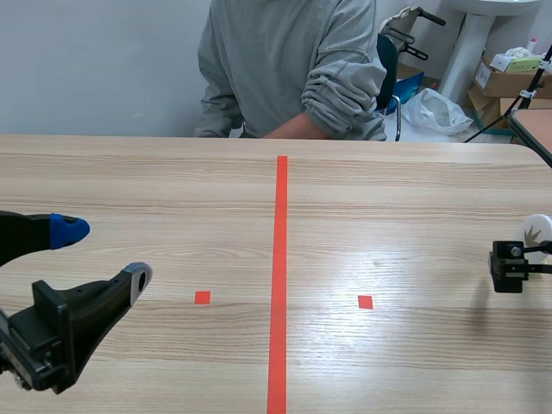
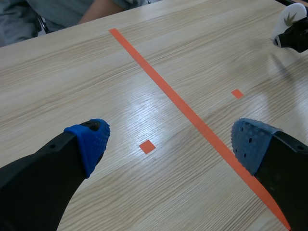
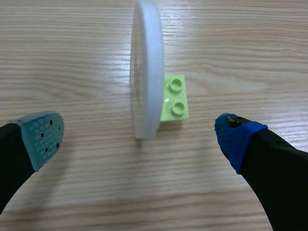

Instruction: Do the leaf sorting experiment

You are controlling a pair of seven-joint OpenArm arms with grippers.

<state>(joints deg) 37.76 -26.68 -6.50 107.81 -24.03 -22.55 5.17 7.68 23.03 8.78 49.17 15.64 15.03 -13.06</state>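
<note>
Wooden table [image 1: 388, 198] bore the white leaf disc [image 3: 147, 72], upright on its green brick [image 3: 174, 98], just ahead of the wide-open, empty right gripper [image 3: 139, 132]. Well apart, the left gripper [image 2: 173, 139] hung open and empty. Sorting looked under way.

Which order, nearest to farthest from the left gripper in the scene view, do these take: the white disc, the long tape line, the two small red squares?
1. Left red square, just right of the left gripper.
2. Long tape line, table's middle.
3. Right red square, beyond the line.
4. White disc, far right edge.
</note>
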